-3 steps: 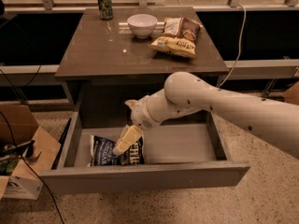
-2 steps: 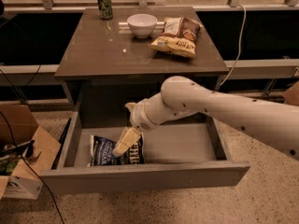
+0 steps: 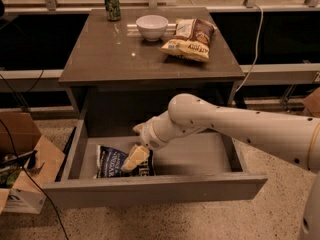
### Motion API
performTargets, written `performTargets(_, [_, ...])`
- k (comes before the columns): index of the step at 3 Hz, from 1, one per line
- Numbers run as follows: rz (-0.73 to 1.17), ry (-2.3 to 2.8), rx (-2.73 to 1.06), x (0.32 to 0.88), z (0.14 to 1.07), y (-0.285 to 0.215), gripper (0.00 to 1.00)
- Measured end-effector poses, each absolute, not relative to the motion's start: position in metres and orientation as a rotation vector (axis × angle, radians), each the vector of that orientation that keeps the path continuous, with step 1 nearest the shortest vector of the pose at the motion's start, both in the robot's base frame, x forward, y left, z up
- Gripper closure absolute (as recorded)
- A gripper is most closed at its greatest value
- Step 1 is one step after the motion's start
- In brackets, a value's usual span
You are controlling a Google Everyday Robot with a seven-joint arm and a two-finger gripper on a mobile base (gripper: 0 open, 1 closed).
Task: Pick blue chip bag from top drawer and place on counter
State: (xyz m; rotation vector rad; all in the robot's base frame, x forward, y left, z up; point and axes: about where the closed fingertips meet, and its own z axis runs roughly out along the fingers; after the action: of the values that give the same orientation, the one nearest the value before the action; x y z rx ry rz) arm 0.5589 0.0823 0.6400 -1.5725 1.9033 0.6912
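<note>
The blue chip bag (image 3: 111, 162) lies flat on the floor of the open top drawer (image 3: 150, 191), at its left side. My gripper (image 3: 135, 159) reaches down into the drawer from the right and sits right over the bag's right half, with one cream finger (image 3: 134, 157) on or just above the bag. The counter (image 3: 115, 54) is the grey-brown tabletop above the drawer.
On the counter stand a green can (image 3: 112, 5), a white bowl (image 3: 152, 26) and a yellow-and-brown chip bag (image 3: 191, 38). An open cardboard box (image 3: 22, 169) sits on the floor at the left. My white arm (image 3: 240, 129) crosses the drawer's right half.
The arm has lowered and shifted slightly left, bringing the gripper closer onto the blue chip bag. The bag has not moved.
</note>
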Motion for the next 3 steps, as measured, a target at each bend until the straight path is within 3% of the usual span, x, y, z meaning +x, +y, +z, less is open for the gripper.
performTargets(3, [0.733,1.899,-1.568,0.548,0.639,0.088,0.86])
